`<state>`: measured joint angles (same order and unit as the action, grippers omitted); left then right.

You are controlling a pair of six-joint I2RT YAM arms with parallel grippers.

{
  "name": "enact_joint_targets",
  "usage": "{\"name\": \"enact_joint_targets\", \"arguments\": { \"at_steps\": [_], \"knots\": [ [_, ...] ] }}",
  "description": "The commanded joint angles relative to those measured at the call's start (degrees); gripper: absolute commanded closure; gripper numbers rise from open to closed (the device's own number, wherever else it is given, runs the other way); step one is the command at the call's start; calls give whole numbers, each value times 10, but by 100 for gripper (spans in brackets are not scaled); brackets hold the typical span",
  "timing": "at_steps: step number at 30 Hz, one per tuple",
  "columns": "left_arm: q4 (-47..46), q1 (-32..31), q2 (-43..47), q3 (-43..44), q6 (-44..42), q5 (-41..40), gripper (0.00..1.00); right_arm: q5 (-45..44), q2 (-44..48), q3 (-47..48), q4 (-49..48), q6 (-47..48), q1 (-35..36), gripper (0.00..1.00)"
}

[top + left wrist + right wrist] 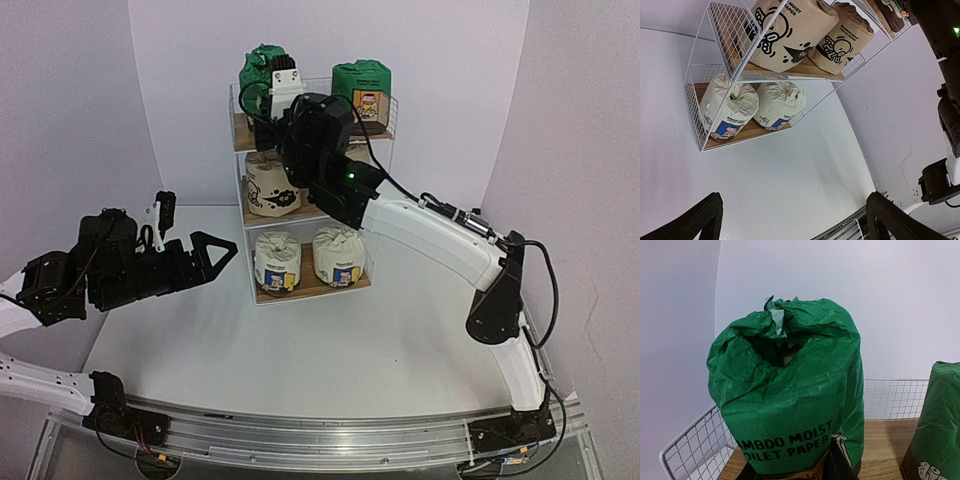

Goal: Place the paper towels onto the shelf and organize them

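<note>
The shelf (310,290) stands at the back of the table. My right gripper (283,82) is shut on a green toilet paper roll (260,68) at the left of the top board. In the right wrist view its dark fingers (840,467) clamp the roll's (790,390) lower part; whether the roll rests on the board (885,440) is hidden. A second green roll (362,90) stands at the top right. A beige roll (272,185) sits on the middle board; the left wrist view shows two (790,30) (845,40). Two white rolls (277,262) (340,255) stand on the bottom board. My left gripper (195,232) is open and empty, left of the shelf.
The right arm (430,230) reaches across the front of the shelf's upper half. A metal rail (320,435) runs along the near table edge. White walls close in behind and at both sides. The shelf's mesh side (690,450) is just left of the held roll.
</note>
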<state>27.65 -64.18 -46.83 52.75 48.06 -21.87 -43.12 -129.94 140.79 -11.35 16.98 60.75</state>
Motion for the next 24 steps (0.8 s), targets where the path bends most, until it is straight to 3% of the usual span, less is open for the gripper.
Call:
{"name": "enact_joint_targets", "arguments": {
  "at_steps": [1, 6, 11, 24],
  "knots": [
    [5, 1, 4, -7, 8, -15, 0, -22, -4, 10, -47, -7, 17, 86],
    [2, 1, 9, -15, 10, -16, 0, -38, -3, 1, -45, 3, 39, 60],
    [1, 1, 12, -20, 12, -14, 0, -54, 3, -7, -45, 8, 54, 42],
    [0, 1, 20, -31, 16, -5, 0, -66, 58, -69, -43, 24, 70, 24]
  ]
}}
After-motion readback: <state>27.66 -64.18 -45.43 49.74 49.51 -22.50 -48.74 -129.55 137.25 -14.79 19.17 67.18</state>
